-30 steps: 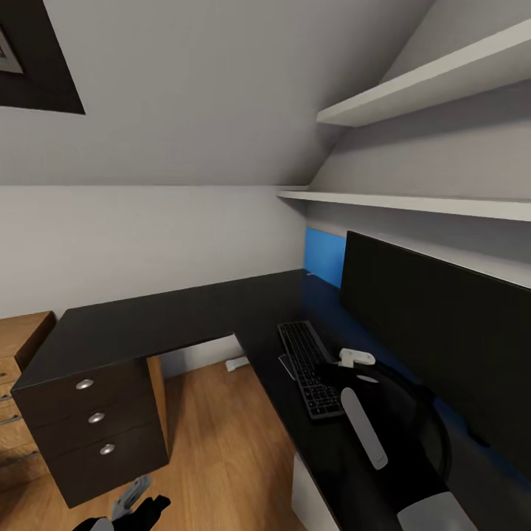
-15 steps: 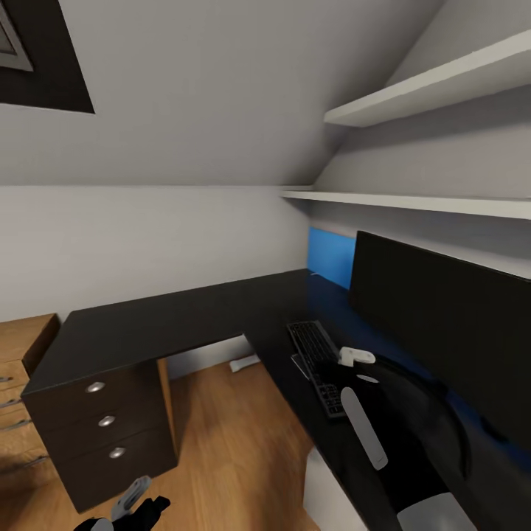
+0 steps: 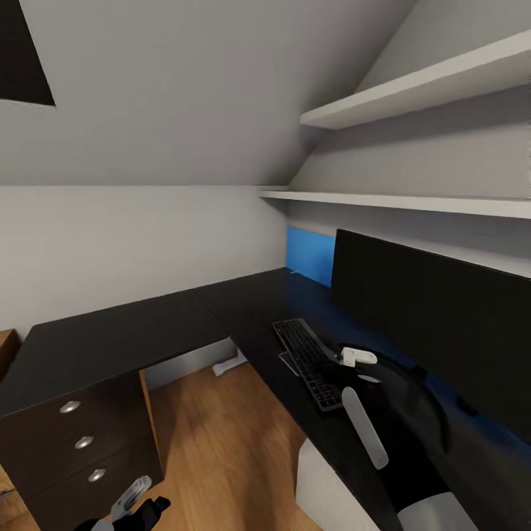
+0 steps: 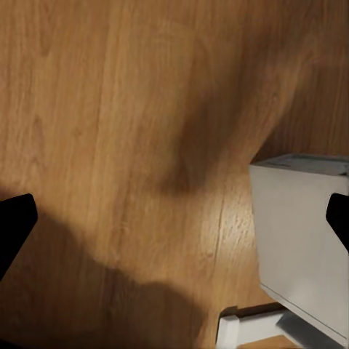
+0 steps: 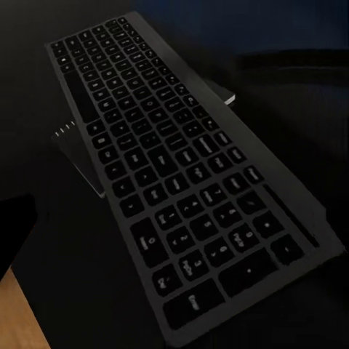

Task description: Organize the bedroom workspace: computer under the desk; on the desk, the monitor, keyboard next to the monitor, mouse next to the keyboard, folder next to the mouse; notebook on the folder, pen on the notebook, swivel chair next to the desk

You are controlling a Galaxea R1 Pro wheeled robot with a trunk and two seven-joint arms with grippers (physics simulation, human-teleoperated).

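I see the flat black keyboard point(image 3: 306, 361) on the dark L-shaped desk point(image 3: 147, 332) beside the wide black monitor point(image 3: 435, 321); rest pending. Left gripper point(image 4: 174, 218) spread apart, right's state unclear.

Little here can be read. The flat black keyboard point(image 5: 182, 182) carries faint pale marks on its keycaps in the right wrist view, and several can be made out as numbers on the number pad. The wide black monitor screen point(image 3: 435, 310) is dark and blank, with no brand showing. The dark drawer fronts with round silver knobs point(image 3: 77, 442) bear no labels.
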